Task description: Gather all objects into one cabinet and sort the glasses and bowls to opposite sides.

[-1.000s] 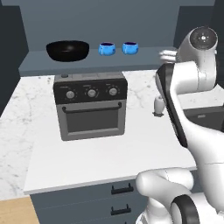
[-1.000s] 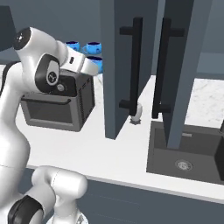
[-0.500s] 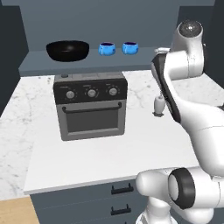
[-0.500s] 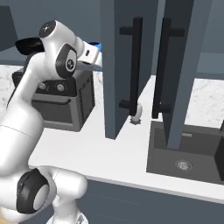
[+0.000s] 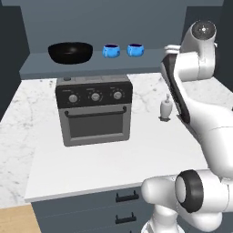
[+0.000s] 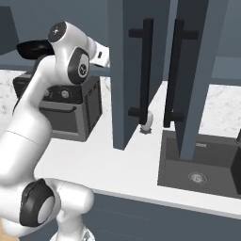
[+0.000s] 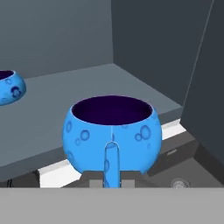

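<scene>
My gripper (image 7: 108, 177) is shut on the handle of a bright-blue cup (image 7: 111, 131). The cup hangs just in front of the cabinet shelf (image 7: 52, 113) near its right wall. Another blue cup (image 7: 8, 87) stands on that shelf to the left. In the left base view, the wide black bowl (image 5: 70, 52) sits at the left of the shelf (image 5: 41, 68), with two blue cups (image 5: 111, 50) (image 5: 135, 49) to its right. My arm (image 5: 195, 63) reaches up to the shelf's right end and covers the fingers. In the right base view the hand (image 6: 101, 52) passes behind a door edge.
A grey countertop oven (image 5: 94, 111) stands on the marble counter under the shelf, with a pale soap bottle (image 5: 166, 109) to its right. Two open cabinet doors with black bar handles (image 6: 146, 70) (image 6: 176, 70) jut out above a dark sink (image 6: 197, 164).
The arm has swung up, and the hand with the cup has moved closer to the shelf's right end, behind the door edge. The bowl and the shelf cups have stayed put.
</scene>
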Available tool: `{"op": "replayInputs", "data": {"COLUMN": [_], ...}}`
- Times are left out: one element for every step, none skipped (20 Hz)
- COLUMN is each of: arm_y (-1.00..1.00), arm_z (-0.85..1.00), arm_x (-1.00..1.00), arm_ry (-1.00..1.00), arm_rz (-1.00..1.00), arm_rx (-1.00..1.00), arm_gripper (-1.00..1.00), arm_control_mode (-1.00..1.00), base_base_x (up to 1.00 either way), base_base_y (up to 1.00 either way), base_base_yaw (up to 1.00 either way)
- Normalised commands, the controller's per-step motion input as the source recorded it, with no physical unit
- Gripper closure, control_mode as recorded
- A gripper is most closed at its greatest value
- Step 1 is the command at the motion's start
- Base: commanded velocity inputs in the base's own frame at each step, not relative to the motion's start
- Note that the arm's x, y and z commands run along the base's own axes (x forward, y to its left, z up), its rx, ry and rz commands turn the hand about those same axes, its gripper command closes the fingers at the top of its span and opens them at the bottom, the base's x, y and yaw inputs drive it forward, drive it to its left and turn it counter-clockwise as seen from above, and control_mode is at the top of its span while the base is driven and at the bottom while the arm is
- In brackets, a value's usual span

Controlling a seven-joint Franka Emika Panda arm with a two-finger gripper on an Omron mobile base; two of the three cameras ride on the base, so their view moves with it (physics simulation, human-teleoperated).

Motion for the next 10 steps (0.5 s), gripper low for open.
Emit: {"op": "replayInputs", "data": {"arm_y": [0.00, 0.00, 0.00, 0.00, 0.00, 0.00, 0.00, -0.01, -0.04, -0.07], "arm_z": [-0.01, -0.03, -0.09, -0.13, -0.09, -0.05, -0.04, -0.04, -0.08, -0.10], "arm_x": [0.45, 0.54, 0.57, 0.59, 0.61, 0.63, 0.62, 0.58, 0.58, 0.60], "arm_ry": [0.00, 0.00, 0.00, 0.01, 0.07, 0.09, 0.09, 0.09, 0.07, 0.05], "arm_rz": [0.01, 0.00, 0.00, 0.00, 0.00, 0.00, 0.00, 0.00, 0.00, 0.00], "arm_rx": [0.00, 0.00, 0.00, 0.00, 0.00, 0.00, 0.00, 0.00, 0.00, 0.00], "arm_gripper": [1.00, 1.00, 1.00, 1.00, 1.00, 1.00, 1.00, 1.00, 1.00, 1.00], "arm_control_mode": [-1.00, -1.00, -1.00, -1.00, -1.00, -1.00, -1.00, -1.00, -1.00, -1.00], "base_base_x": [0.00, 0.00, 0.00, 0.00, 0.00, 0.00, 0.00, 0.00, 0.00, 0.00], "base_base_y": [0.00, 0.00, 0.00, 0.00, 0.00, 0.00, 0.00, 0.00, 0.00, 0.00], "base_base_yaw": [0.00, 0.00, 0.00, 0.00, 0.00, 0.00, 0.00, 0.00, 0.00, 0.00]}}
